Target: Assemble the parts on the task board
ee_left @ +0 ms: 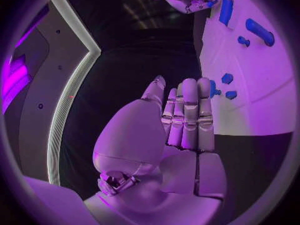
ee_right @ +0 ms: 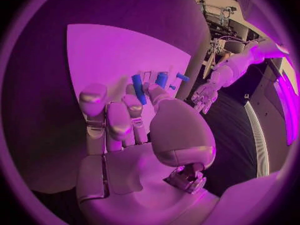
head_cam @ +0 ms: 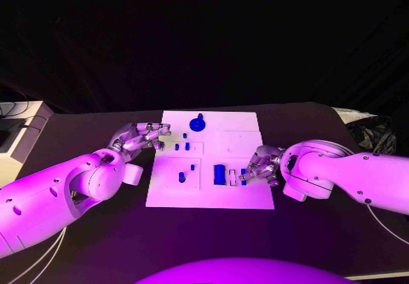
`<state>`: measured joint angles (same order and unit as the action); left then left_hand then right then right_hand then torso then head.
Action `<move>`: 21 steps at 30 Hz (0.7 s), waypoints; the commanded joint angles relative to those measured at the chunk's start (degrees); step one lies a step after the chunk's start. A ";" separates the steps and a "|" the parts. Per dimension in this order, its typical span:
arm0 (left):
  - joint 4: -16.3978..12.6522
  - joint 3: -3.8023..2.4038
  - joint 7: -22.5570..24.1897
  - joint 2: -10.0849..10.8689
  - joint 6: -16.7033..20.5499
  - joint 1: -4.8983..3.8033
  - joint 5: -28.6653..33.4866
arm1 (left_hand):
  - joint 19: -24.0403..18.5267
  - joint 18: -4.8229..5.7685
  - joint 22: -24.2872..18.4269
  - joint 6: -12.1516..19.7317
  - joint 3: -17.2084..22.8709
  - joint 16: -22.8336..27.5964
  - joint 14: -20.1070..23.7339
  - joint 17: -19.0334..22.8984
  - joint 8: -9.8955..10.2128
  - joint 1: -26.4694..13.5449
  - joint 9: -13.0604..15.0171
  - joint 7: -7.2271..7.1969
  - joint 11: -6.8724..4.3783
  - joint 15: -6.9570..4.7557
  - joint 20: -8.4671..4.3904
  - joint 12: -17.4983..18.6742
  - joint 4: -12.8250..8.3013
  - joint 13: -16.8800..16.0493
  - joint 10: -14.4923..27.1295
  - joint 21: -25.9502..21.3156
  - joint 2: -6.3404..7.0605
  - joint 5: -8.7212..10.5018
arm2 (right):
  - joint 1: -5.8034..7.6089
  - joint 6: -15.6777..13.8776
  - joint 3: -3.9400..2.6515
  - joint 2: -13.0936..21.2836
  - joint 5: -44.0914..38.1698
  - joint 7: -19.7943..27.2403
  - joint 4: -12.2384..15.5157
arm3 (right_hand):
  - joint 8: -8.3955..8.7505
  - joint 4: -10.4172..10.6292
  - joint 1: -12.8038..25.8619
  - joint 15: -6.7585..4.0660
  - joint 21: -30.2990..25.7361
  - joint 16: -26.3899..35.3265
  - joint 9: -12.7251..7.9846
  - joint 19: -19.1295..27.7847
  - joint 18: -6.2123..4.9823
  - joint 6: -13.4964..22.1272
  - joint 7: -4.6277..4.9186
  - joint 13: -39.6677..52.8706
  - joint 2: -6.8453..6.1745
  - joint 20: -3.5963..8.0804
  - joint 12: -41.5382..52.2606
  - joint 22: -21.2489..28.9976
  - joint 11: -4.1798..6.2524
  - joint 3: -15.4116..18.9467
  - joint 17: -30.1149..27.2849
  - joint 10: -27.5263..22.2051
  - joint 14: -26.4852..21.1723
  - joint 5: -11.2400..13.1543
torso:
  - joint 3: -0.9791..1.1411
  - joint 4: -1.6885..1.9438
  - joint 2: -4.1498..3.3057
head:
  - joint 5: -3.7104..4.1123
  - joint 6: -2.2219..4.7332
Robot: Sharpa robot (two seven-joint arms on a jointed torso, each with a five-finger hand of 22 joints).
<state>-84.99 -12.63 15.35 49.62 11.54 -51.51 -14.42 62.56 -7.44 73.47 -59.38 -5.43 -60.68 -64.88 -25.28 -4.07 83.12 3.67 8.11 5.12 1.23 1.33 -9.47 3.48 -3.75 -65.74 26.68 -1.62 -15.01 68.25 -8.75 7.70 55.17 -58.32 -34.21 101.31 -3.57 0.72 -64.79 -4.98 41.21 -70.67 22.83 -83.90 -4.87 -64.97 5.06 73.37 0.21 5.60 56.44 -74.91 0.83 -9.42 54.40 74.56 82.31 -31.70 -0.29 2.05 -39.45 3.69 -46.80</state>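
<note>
Black table (head_cam: 85, 136) is carrying the white task board (head_cam: 230, 133) dead centre, both arms working its two side edges.

Progress, as I'm judging it: early to midway. Round blue part (head_cam: 198, 124) is sitting near the board's far edge, several small blue parts (head_cam: 181, 146) are lying or standing along the left-centre, and a wider blue block (head_cam: 219, 174) is sitting in the near-centre area. Whether any of these are fully seated in their sockets I can't tell.

Right hand (head_cam: 262, 166) is hovering over the board's near-right part and pinching a slim blue bar (ee_right: 138, 89) between its fingertips; it's pointing down at the slots there, so insertion looks like the step in hand.

Left hand (head_cam: 139, 136) is resting by the board's left edge, fingers straight and close together, holding nothing.

Hard to read: the small parts' shapes are too tiny to make out.
</note>
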 commanded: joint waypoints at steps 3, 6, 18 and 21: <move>-0.18 -0.04 0.30 -0.03 -0.96 0.02 -0.14 | 0.42 0.00 0.06 0.18 0.02 -0.15 0.41 0.07 0.12 0.10 0.03 0.19 0.11 -0.07 -0.06 -0.21 0.19 0.02 0.32 -0.36 -0.58 -0.24 | -0.39 -0.28 0.03 -1.44 -0.84 1.05 -0.65 | -0.27 -14.02 -0.77 0.18 -0.15 0.13 0.34 -1.28 -0.45 -0.53 -0.06 0.02 0.09 -0.13 0.53 -5.25 0.28 -13.21 -0.03 0.45 0.18 -0.31 | 0.02 -0.04 0.00 | -0.06 -0.06; -0.20 -0.04 0.29 -0.03 -1.00 0.02 -0.14 | 0.42 0.00 0.06 0.18 0.02 -0.15 0.41 0.07 0.12 0.10 0.03 0.19 0.11 -0.07 -0.06 -0.21 0.19 0.02 0.32 -0.36 -0.58 -0.24 | -0.48 0.13 0.03 -2.44 -0.68 1.05 -1.33 | -0.26 -13.91 -0.86 0.18 -0.25 0.10 0.52 -1.27 -0.41 -0.51 -0.11 0.00 0.17 -0.13 0.55 -5.23 0.32 -12.58 -0.05 0.46 0.19 -0.36 | -0.01 -0.05 0.01 | -0.14 -0.07; -0.26 -0.04 0.22 0.16 -0.99 0.02 -0.14 | 0.42 0.00 0.06 0.18 0.02 -0.15 0.41 0.07 0.12 0.10 0.03 0.19 0.11 -0.07 -0.06 -0.21 0.19 0.02 0.32 -0.36 -0.58 -0.24 | -0.85 0.78 0.06 -3.99 -0.37 1.07 -2.84 | -0.26 -13.85 -1.25 0.18 -0.84 0.15 1.00 -1.35 -0.35 -0.38 -0.25 -0.13 1.05 -0.12 0.38 -5.18 0.34 -8.68 -0.29 0.23 0.14 -2.89 | 0.04 -0.09 0.00 | -0.44 -0.17; -0.28 -0.04 0.20 0.17 -1.01 0.01 -0.14 | 0.42 0.00 0.06 0.18 0.02 -0.15 0.41 0.07 0.12 0.10 0.03 0.19 0.11 -0.07 -0.06 -0.21 0.19 0.02 0.32 -0.36 -0.58 -0.24 | -0.87 0.26 0.07 -4.17 -0.39 1.33 -2.83 | -0.26 -13.81 -1.12 0.16 -0.81 0.13 0.98 -1.38 -0.35 -0.38 -0.25 -0.12 1.01 -0.10 0.41 -5.19 0.32 -8.62 -0.29 0.26 0.16 -2.87 | 0.05 -0.06 0.01 | -0.46 -0.19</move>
<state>-85.08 -12.63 15.30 49.83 11.49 -51.51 -14.42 62.56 -7.44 73.46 -59.38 -5.44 -60.68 -64.89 -25.28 -4.07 83.12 3.67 8.11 5.12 1.23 1.33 -9.47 3.48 -3.75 -65.74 26.68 -1.62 -15.01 67.62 -8.84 7.66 51.31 -58.49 -33.95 98.33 -3.52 -2.00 -65.33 -4.98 40.54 -70.67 23.87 -83.81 -4.69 -65.23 4.79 73.28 0.76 5.51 56.88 -74.92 0.84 -7.16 54.16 74.58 82.31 -34.52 -0.26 1.98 -39.45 3.26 -46.99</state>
